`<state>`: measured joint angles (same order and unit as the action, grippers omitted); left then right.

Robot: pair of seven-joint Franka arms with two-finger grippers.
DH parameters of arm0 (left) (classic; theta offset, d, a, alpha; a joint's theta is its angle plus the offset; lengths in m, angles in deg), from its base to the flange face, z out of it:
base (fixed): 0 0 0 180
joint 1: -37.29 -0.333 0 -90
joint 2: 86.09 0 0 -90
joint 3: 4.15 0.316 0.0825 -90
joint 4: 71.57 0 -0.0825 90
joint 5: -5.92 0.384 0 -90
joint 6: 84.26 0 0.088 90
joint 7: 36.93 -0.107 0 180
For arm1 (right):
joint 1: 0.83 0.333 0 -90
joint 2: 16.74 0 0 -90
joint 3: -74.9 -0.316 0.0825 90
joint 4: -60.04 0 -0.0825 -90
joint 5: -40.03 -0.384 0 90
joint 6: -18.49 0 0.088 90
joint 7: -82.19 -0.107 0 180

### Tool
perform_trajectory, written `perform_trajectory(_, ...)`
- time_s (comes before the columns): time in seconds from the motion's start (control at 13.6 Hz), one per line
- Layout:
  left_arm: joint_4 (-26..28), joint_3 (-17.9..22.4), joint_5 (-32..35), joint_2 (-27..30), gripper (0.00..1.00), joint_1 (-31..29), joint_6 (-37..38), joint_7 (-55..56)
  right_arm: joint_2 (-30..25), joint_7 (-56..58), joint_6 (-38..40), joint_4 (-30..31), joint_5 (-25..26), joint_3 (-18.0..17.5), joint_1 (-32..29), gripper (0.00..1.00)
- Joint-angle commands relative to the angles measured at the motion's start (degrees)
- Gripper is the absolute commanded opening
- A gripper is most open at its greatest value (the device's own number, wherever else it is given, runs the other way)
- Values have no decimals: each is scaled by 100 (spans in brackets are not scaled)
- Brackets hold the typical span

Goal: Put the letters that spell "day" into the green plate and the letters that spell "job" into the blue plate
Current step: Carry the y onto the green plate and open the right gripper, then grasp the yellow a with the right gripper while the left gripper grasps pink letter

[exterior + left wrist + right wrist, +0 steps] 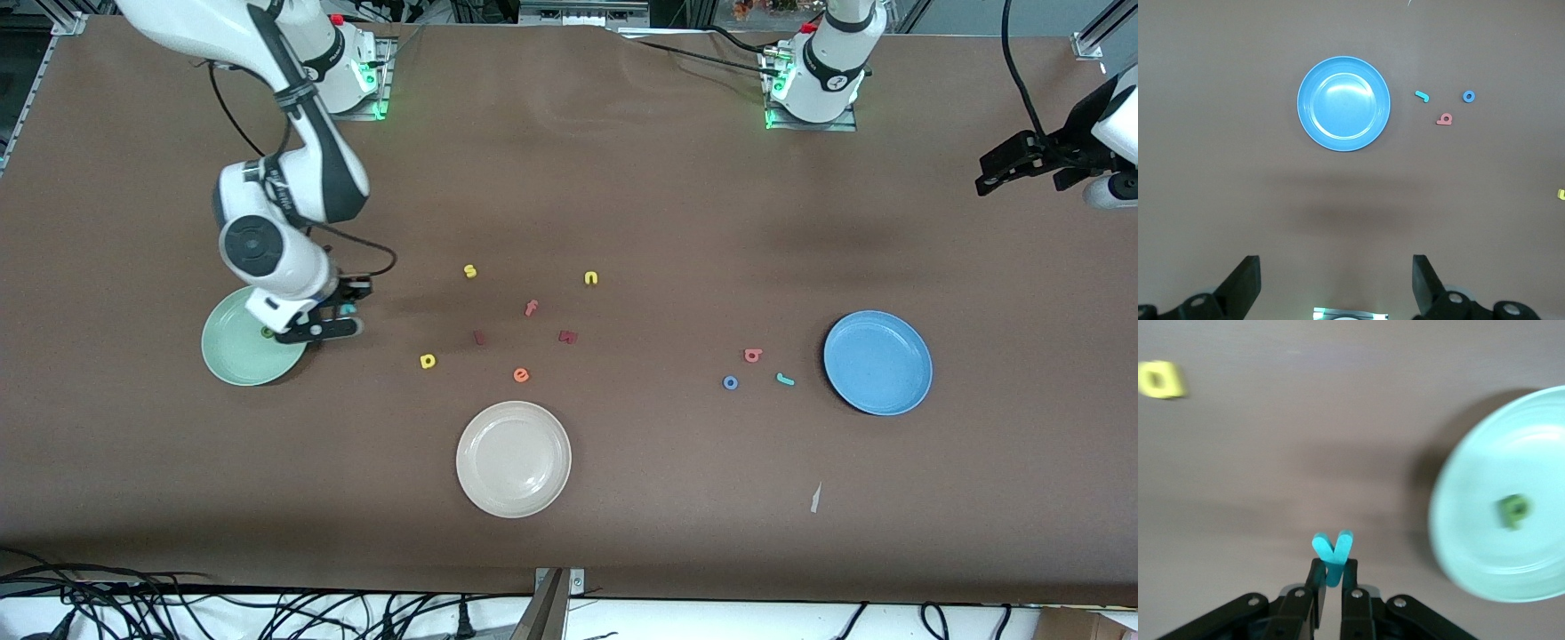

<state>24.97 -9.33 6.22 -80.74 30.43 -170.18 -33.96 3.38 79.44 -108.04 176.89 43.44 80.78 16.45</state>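
Observation:
My right gripper (347,311) (1333,570) is shut on the teal y (348,308) (1333,555), held upright over bare table just beside the green plate (233,356) (1485,520). The olive d (267,332) (1513,510) lies in that plate. The yellow a (428,360) (1161,379) rests on the table toward the middle. The salmon b (753,356) (1444,119), blue o (730,382) (1469,97) and teal j (785,380) (1423,97) lie beside the blue plate (877,362) (1343,103), which holds nothing. My left gripper (985,174) (1336,267) waits open, high above its end of the table.
A cream plate (513,459) sits near the front edge. Loose letters lie mid-table: yellow s (469,271), yellow n (591,278), pink f (531,308), orange e (521,375) and two dark red ones (479,338) (567,336). A white scrap (815,498) lies nearer the front camera than the blue plate.

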Motion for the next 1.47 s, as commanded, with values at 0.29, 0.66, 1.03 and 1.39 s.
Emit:
perform_trajectory(0.29, -65, 17, -144, -52, 100, -43, 5, -68, 869, 1558, 24, -785, 125, 775, -594, 41)
perform_trajectory(0.66, -92, 17, -135, -174, 100, -52, -249, -77, 774, 1340, 76, -813, -15, 608, -481, 100)
perform_trajectory(1.03, 13, -79, -153, -429, 100, 114, -616, -69, 686, 401, 76, -945, -517, 64, -463, 100)
perform_trajectory(1.39, 900, -194, -144, -710, 100, 317, -2128, -42, 738, -1331, 374, -1383, -490, -509, -113, 100)
